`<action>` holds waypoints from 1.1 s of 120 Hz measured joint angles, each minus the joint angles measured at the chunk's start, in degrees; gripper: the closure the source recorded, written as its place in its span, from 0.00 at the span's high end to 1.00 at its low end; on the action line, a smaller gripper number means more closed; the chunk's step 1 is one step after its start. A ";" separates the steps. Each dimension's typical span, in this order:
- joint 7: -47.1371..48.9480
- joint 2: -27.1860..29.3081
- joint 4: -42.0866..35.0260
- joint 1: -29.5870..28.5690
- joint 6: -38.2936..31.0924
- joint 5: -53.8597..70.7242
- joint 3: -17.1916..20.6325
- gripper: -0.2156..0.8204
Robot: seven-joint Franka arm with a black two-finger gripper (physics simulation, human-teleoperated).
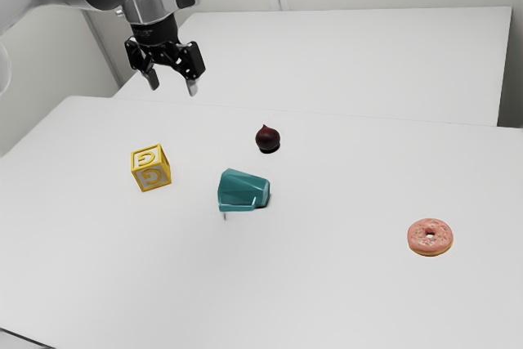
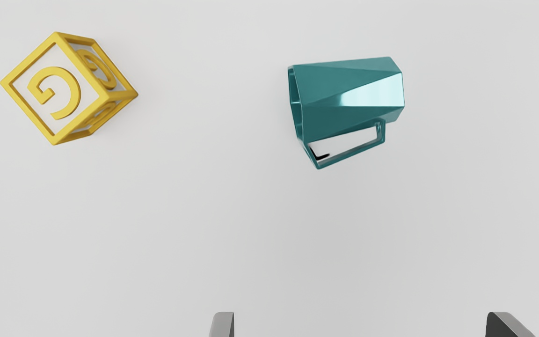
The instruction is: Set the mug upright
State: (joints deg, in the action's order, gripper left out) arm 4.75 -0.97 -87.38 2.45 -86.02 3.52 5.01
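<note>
High over the table, my gripper [image 1: 172,86] is open, its two fingers wide apart with nothing between them. The teal faceted mug [image 1: 243,190] lies on its side on the table, its mouth facing the block. In the wrist view the open gripper [image 2: 360,323] shows its fingertips, and the mug [image 2: 349,96] lies beyond them with its handle [image 2: 351,152] out on the side nearer the fingers. The gripper touches nothing.
A yellow-framed letter block [image 1: 151,167], seen in the wrist view as a block [image 2: 68,89], sits off the mug's mouth. A dark red round object [image 1: 267,138] rests behind the mug. A pink donut [image 1: 430,236] lies toward the exterior view's right on the white table [image 1: 310,292].
</note>
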 joint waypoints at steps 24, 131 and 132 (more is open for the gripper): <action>0.05 -0.08 -0.02 0.13 -0.23 0.00 0.00 0.77; -5.42 -8.86 -7.39 -11.08 -12.58 -12.21 -0.87 0.77; -5.54 -8.86 -7.63 -11.15 -12.90 -12.45 -0.87 0.77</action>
State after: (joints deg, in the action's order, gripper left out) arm -0.78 -9.83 -95.01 -8.70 -98.92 -8.93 4.14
